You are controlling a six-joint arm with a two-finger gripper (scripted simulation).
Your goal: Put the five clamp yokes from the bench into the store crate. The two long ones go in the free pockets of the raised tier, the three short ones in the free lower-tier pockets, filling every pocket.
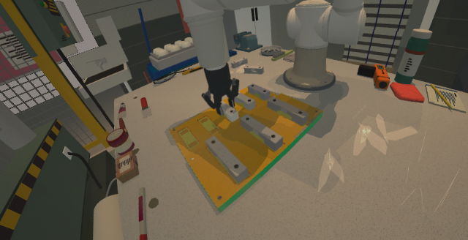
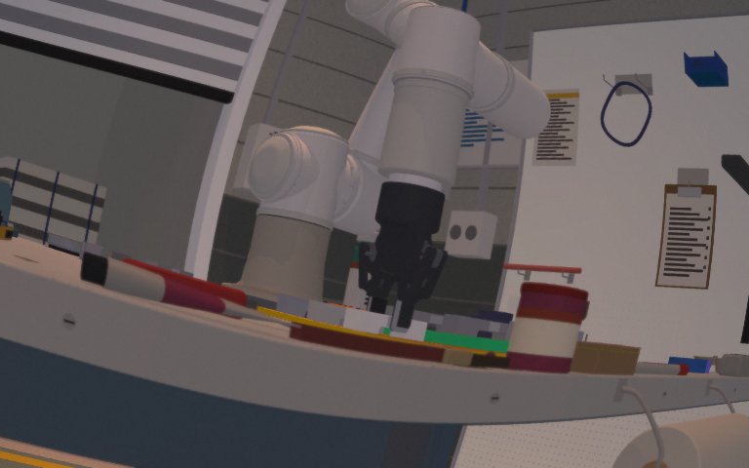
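Observation:
The store crate (image 1: 243, 143) is a flat orange tray with a green edge, in the middle of the bench. Three long grey yokes (image 1: 227, 158) (image 1: 261, 131) (image 1: 287, 110) lie across its near and right part. Two short yokes (image 1: 259, 91) (image 1: 245, 101) sit in pockets at the far side. A third short yoke (image 1: 231, 113) (image 2: 409, 330) sits in a pocket right under my gripper (image 1: 221, 105) (image 2: 391, 316). The gripper is open and holds nothing, its fingers still around that yoke. Two pale green pockets (image 1: 207, 124) (image 1: 188, 137) show at the tray's left side. Two short yokes (image 1: 253, 69) (image 1: 239, 63) lie on the bench beyond the tray.
The robot base (image 1: 309, 64) stands just behind the tray. A jar (image 1: 122, 152) and markers stand at the bench's left edge. An orange tool (image 1: 381, 76), a red pad (image 1: 406, 91) and a bottle (image 1: 413, 56) are far right. The right half of the bench is open.

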